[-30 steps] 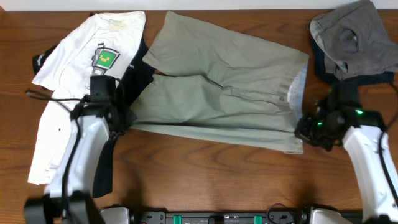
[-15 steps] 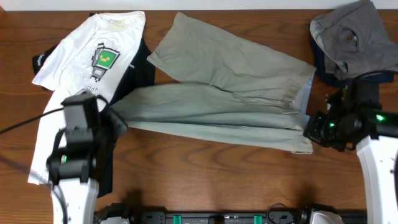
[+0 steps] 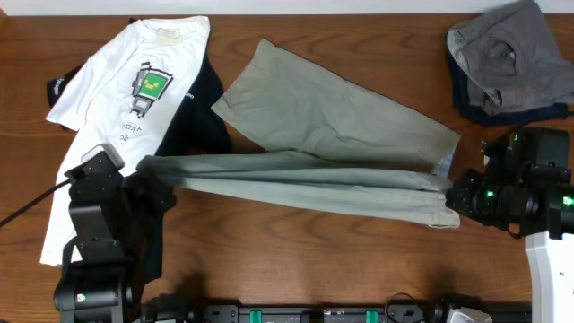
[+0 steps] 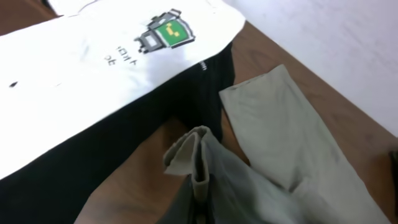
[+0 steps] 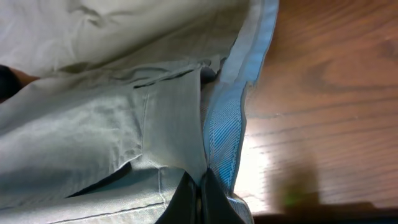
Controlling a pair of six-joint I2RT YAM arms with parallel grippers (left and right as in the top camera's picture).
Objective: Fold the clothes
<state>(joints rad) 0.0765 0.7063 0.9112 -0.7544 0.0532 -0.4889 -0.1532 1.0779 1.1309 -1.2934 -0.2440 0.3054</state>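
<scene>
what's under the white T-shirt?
A black garment pokes out past the right edge of the white T-shirt and beside its upper-left sleeve. How far it runs underneath, or what else lies there, is covered.

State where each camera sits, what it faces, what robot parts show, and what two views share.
Overhead: above the table, facing straight down; left arm and right arm show.
Left wrist: on left arm, facing past khaki shorts to white T-shirt; fingertips show.
Right wrist: on right arm, facing the shorts' waistband; fingertips show.
Shared: both wrists see the shorts.
</scene>
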